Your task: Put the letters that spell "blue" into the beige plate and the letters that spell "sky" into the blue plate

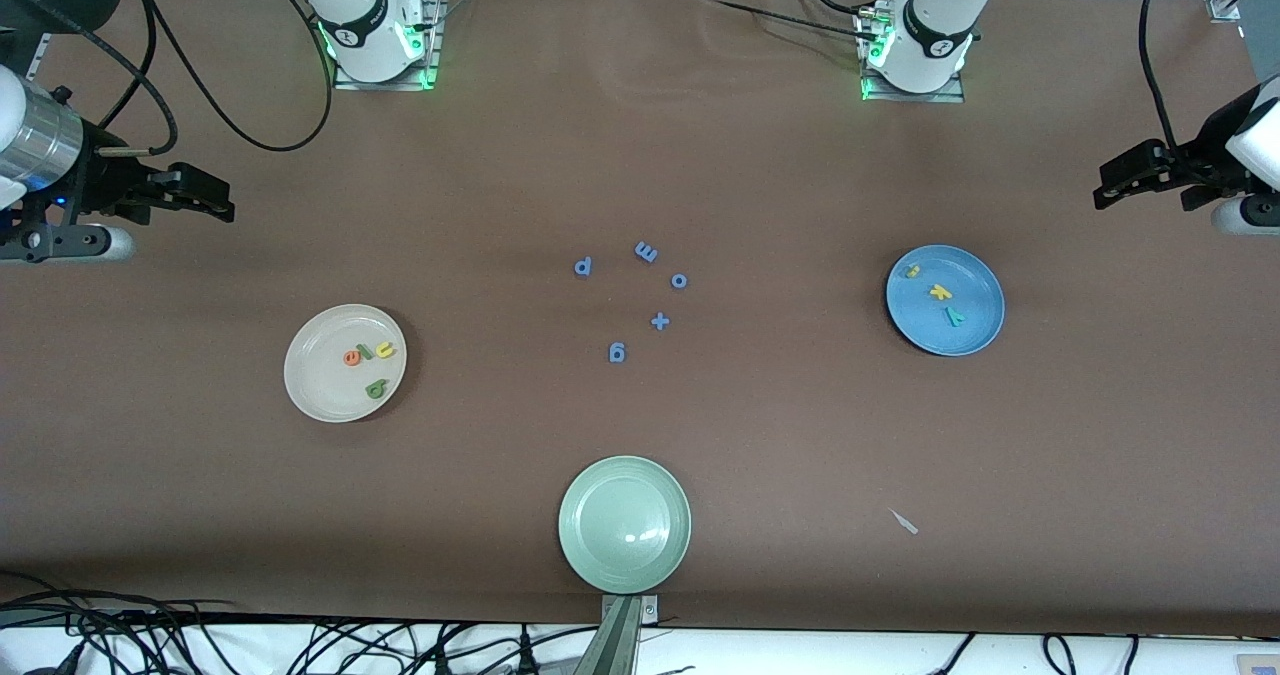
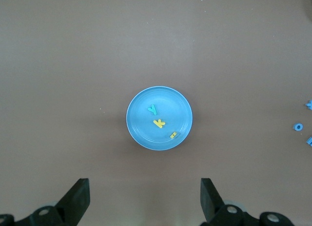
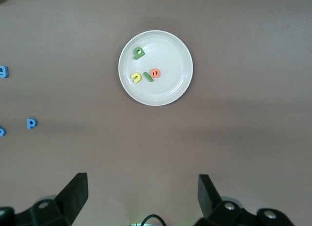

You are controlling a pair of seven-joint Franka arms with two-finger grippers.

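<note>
The beige plate [image 1: 315, 380] [image 3: 170, 52] lies toward the right arm's end of the table. In it are the green b [image 1: 376, 388], green l [image 1: 366, 352], yellow u [image 1: 385, 350] and orange e [image 1: 351, 357]. The blue plate [image 1: 978, 300] [image 2: 144, 131] lies toward the left arm's end and holds the yellow s [image 1: 911, 271], yellow k [image 1: 939, 292] and teal y [image 1: 955, 316]. My right gripper [image 1: 225, 207] [image 3: 143, 194] hangs open and empty over the table's edge at its own end. My left gripper [image 1: 1103, 193] [image 2: 145, 196] hangs open and empty over its end.
A pale green plate [image 1: 580, 555] sits at the table's edge nearest the front camera. Several all-blue letters and a plus sign [image 1: 659, 321] are scattered in the table's middle. A small white scrap [image 1: 905, 522] lies nearer the camera than the blue plate.
</note>
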